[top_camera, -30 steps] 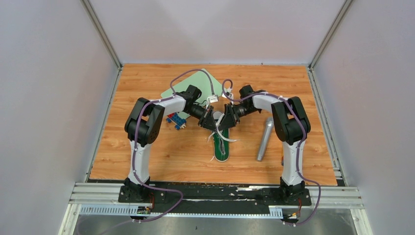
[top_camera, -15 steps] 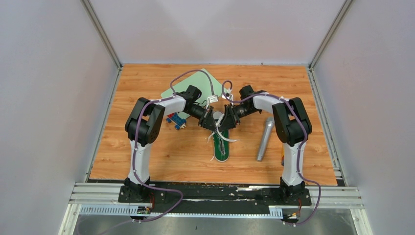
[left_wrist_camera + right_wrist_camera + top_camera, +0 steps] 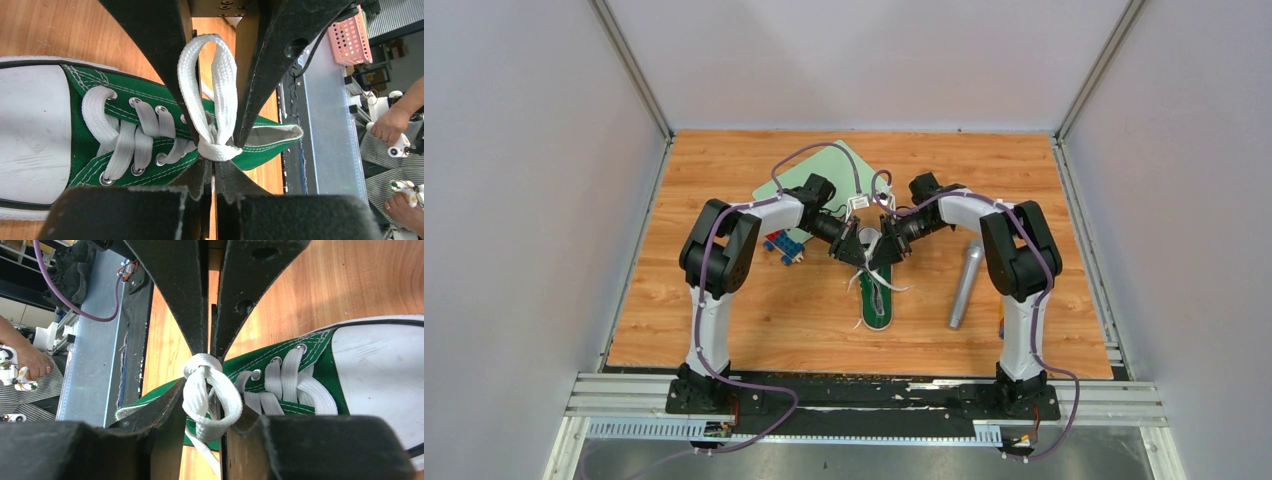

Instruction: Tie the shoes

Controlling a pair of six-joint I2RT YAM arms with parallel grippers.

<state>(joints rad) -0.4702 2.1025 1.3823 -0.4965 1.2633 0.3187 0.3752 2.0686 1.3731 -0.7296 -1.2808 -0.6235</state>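
Note:
The green shoe lies mid-table with its white toe cap toward the back. Both grippers meet above its laces. My left gripper is shut, its tips pinching the white lace right at the knot; the right wrist view shows the same pinch. My right gripper has its jaws apart, with a lace loop standing between its fingers and brushing them, not squeezed flat. In the left wrist view that loop rises between the right gripper's fingers. A loose lace end hangs below the shoe.
A grey microphone lies right of the shoe. A pale green sheet and a blue toy sit behind and beside the left arm. Off the table are a pink basket and people's hands.
The right arm has edged slightly left toward the left gripper. The shoe and the left gripper have not visibly moved.

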